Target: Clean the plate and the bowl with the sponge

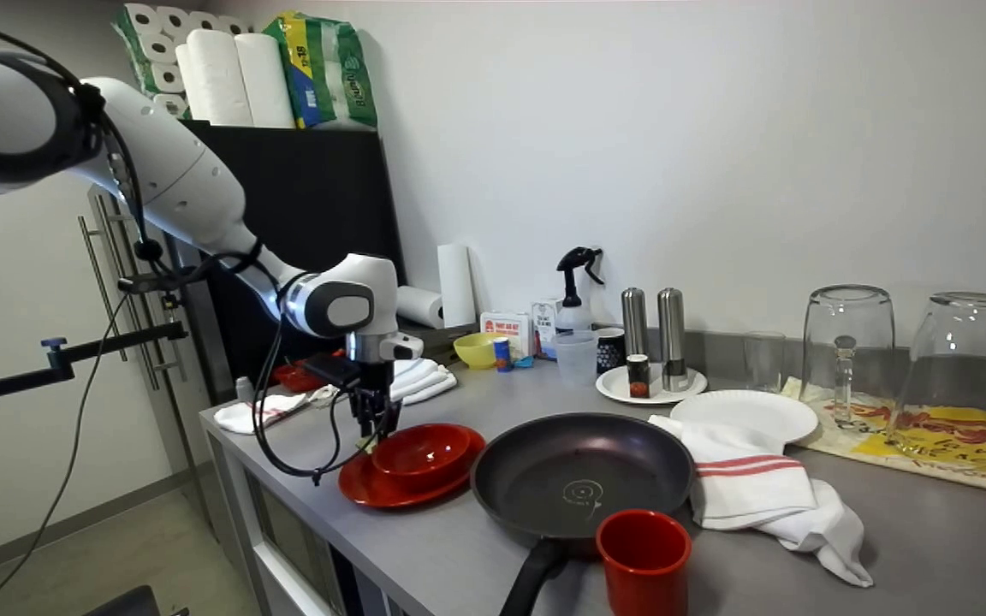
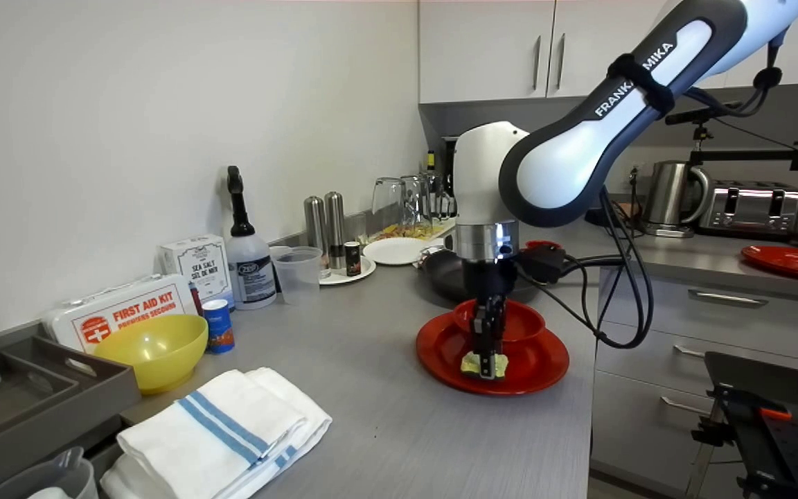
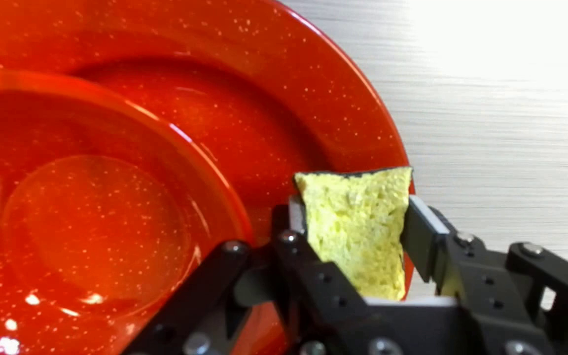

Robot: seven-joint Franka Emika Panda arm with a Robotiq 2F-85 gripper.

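The glossy red plate (image 2: pixel 537 371) lies near the counter's front edge, with the red bowl (image 1: pixel 424 453) on it, off to one side in the wrist view. My gripper (image 3: pixel 358 217) points down over the plate's rim beside the bowl and is shut on the yellow-green sponge (image 3: pixel 358 251). Its pads press the sponge's two sides, bending it a little. Seen in an exterior view, the sponge (image 2: pixel 472 364) is at the plate's rim; whether it presses on the surface I cannot tell. Cables and the gripper mostly hide the sponge in an exterior view (image 1: pixel 366 445).
A black frying pan (image 1: pixel 587 479) stands close beside the plate, with a red cup (image 1: pixel 647 556) near its handle. A white cloth (image 1: pixel 750 488) lies past the pan. Folded blue-striped towels (image 2: pixel 226 423) and a yellow bowl (image 2: pixel 156 350) are on the counter's other side.
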